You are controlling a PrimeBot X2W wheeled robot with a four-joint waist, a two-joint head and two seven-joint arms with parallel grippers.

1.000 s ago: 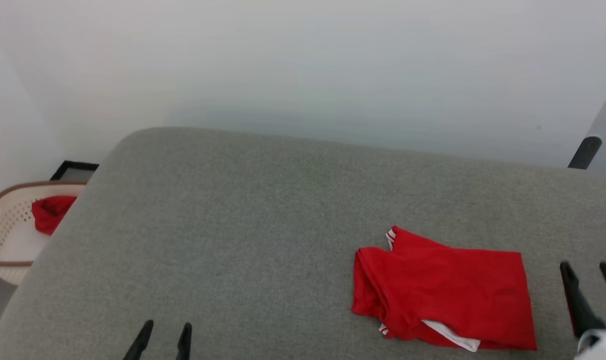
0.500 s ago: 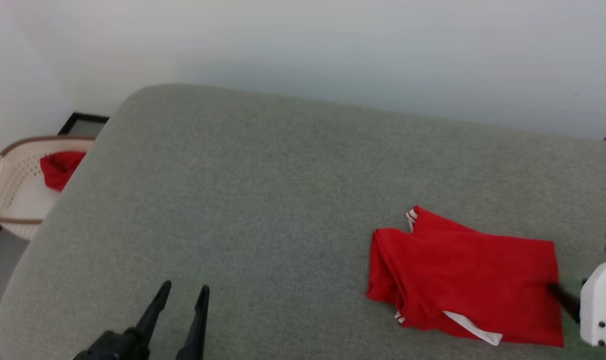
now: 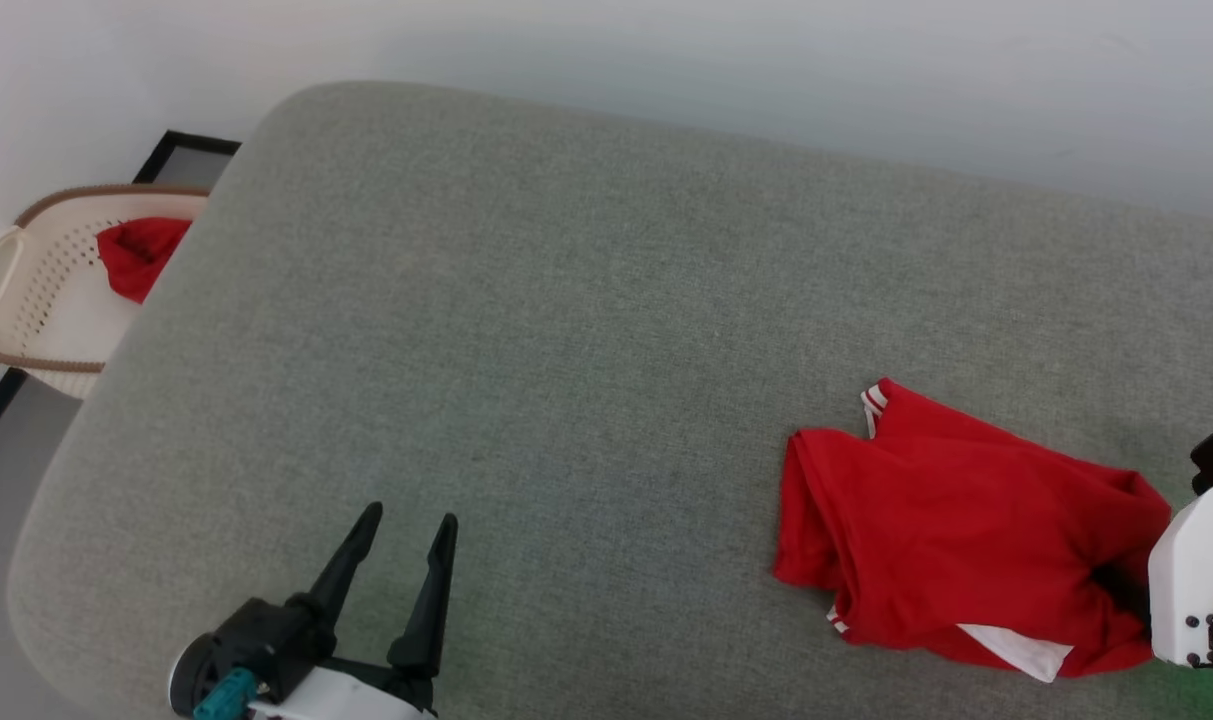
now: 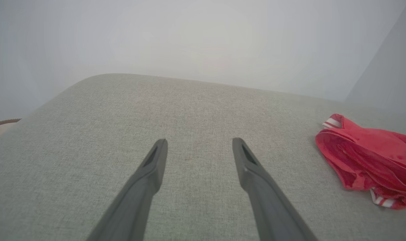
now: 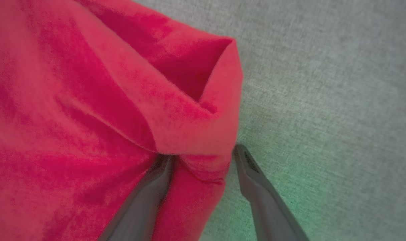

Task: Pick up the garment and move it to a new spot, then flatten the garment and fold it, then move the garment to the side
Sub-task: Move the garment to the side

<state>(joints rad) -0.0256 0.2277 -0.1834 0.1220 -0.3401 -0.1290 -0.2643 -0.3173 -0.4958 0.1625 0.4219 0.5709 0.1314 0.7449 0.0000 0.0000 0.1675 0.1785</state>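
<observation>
Our right gripper (image 5: pixel 203 152), spread, straddles the shirt (image 3: pixel 946 530) at its edge; our left gripper (image 3: pixel 409 515) hangs spread. Grasping, we judge: it must close squarely.

Grey pad (image 3: pixel 566 280) w/ red garment (image 3: pixel 946 520)

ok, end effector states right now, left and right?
Left end effector: open, empty, above the grey cushion.
Right end effector: open around a fold of the garment, not yet clamped.
</observation>
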